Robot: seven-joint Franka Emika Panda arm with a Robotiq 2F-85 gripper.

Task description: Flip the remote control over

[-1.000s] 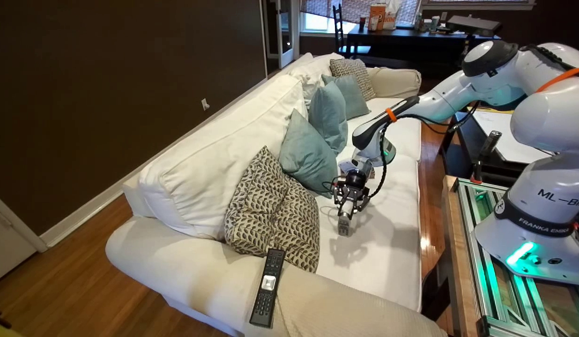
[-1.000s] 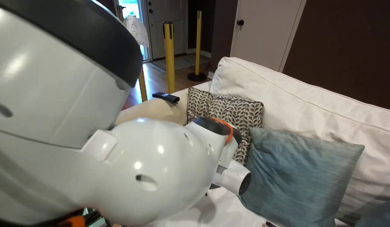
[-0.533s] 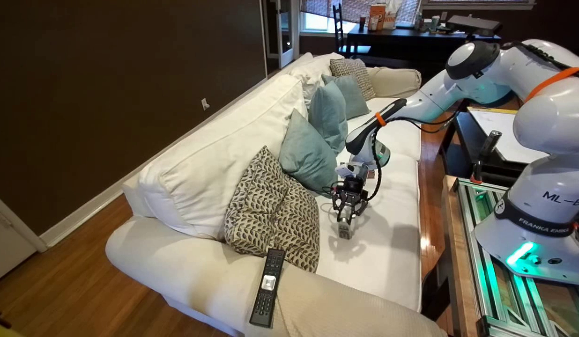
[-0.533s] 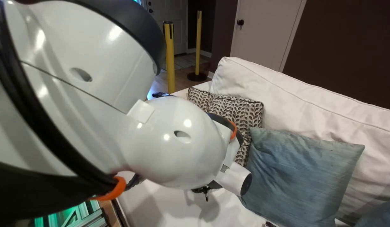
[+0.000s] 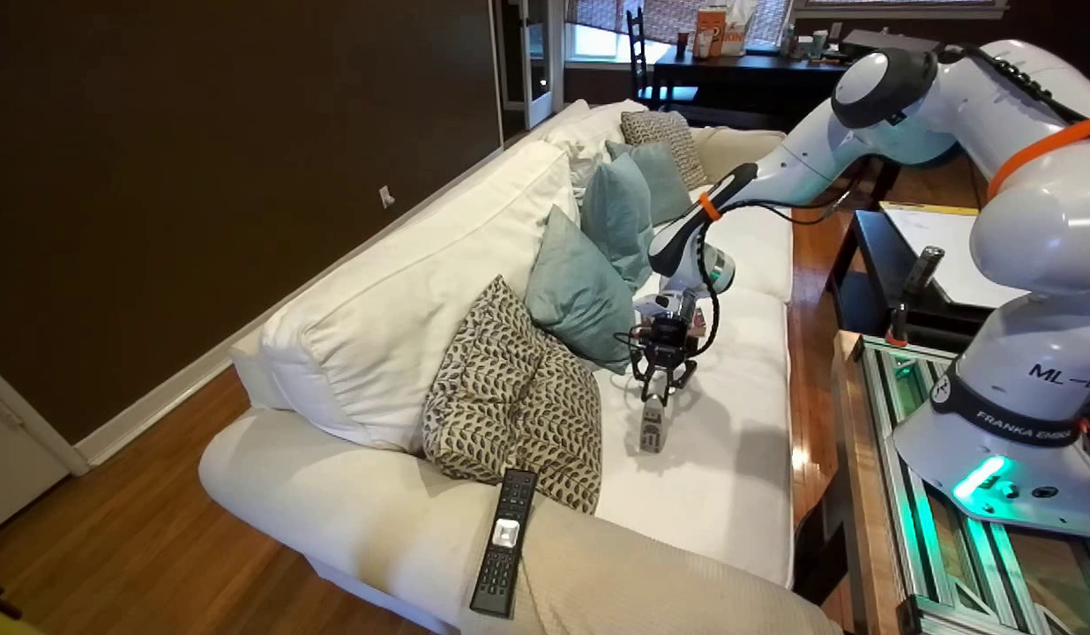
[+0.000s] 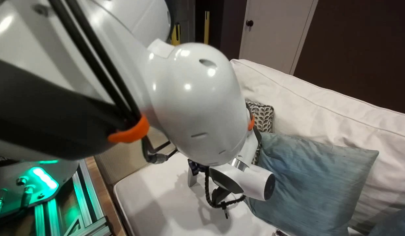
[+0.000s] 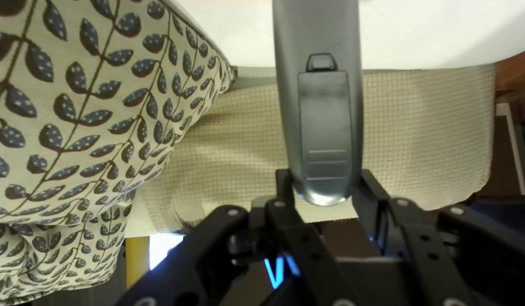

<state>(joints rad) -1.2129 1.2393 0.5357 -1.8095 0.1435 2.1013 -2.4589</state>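
Slim pale remote control [image 7: 322, 102]: top centre-right of wrist view, battery cover [image 7: 325, 123] facing camera (thin ridges across lower end). Robotiq gripper [image 7: 324, 182] clamped on it, 1 finger each side. White sofa seat [image 5: 704, 511] beneath, contact unclear. Leaf-print pillow [image 7: 97, 110], left side of wrist view. Black remote [image 5: 499, 564] on sofa arm [image 5: 615, 573], bottom centre of exterior view.

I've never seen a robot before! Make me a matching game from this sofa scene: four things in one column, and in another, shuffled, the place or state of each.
Things
1. Black remote
2. Pale grey remote
3. Leaf-patterned cushion
4. Base light

Places or states
A. Leaning against the sofa's back
B. Glowing green
C. Lying on the sofa's arm
D. Clamped in the gripper

Pairs: 1-C, 2-D, 3-A, 4-B
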